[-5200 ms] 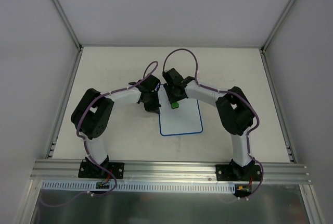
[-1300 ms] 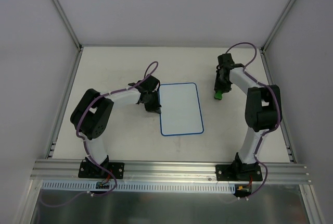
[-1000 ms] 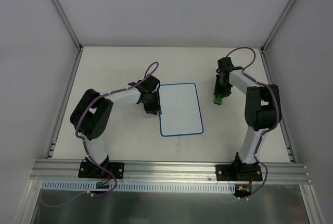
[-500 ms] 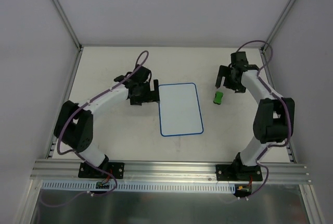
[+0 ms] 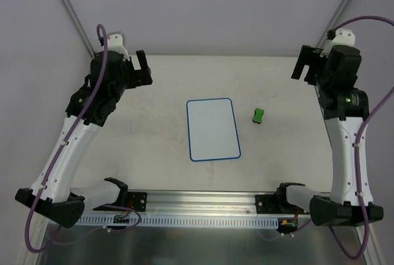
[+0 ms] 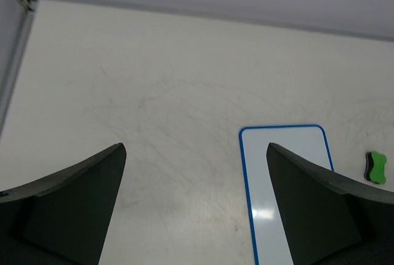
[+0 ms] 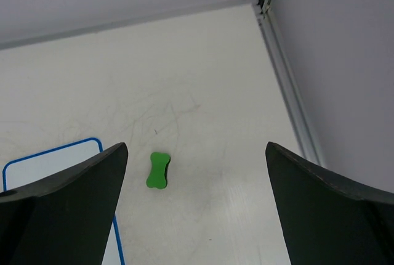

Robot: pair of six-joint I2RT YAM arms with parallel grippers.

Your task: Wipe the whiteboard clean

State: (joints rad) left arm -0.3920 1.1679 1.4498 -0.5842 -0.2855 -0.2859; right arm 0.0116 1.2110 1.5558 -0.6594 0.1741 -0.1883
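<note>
The whiteboard (image 5: 213, 129) lies flat mid-table, white with a blue rim, and I see no marks on it. It also shows in the left wrist view (image 6: 286, 137) and at the lower left of the right wrist view (image 7: 55, 161). A green bone-shaped block (image 5: 258, 115) lies on the table just right of the board, also seen from both wrists (image 6: 376, 167) (image 7: 157, 170). My left gripper (image 5: 140, 69) (image 6: 196, 146) hangs high over the far left, open and empty. High over the far right is my right gripper (image 5: 306, 66) (image 7: 196, 145), also open and empty.
White walls close in the table on three sides, with metal corner posts (image 5: 79, 28) (image 5: 335, 24) and side rails (image 7: 286, 86). An aluminium rail (image 5: 203, 200) carrying the arm bases runs along the near edge.
Both arms have lifted up and swung back outward from the board. Both grippers have opened; the right one let go of the green block, now lying right of the board.
</note>
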